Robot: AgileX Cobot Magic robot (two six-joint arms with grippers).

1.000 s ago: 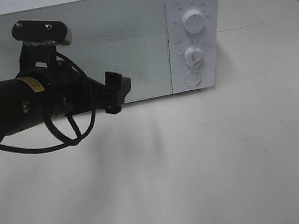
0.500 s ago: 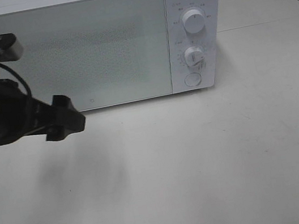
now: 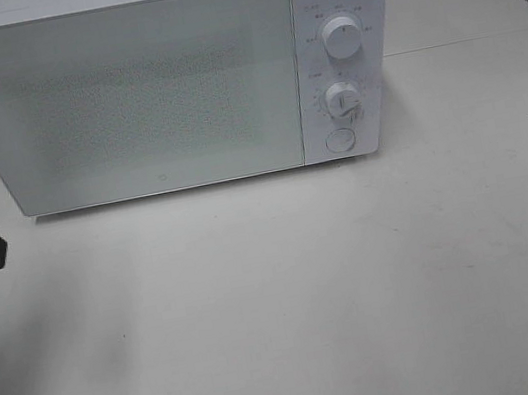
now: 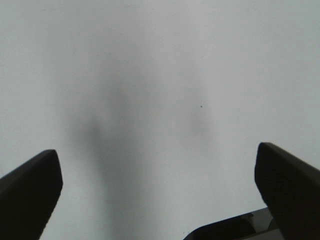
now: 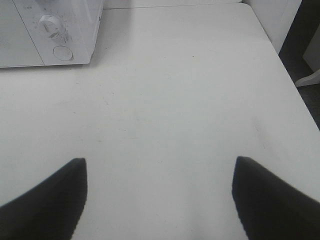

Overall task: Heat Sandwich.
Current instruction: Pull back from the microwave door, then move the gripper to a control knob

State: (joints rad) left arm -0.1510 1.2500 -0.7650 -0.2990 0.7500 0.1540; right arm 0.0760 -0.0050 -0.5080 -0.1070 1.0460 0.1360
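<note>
Zero sandwich seen | microwave [image 3: 146, 96] shut, 12 o'clock | L gripper [image 4: 156, 160] at 9, R gripper [image 5: 160, 165]: both spread, empty | sandwich prob soft, light, squashy; take gently at crust edges

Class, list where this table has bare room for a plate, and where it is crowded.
Bare: white tabletop in front of the boxy white microwave, through to the near edge, and right of its dial panel. Crowded: only the far-left edge, where the black left gripper hangs.
</note>
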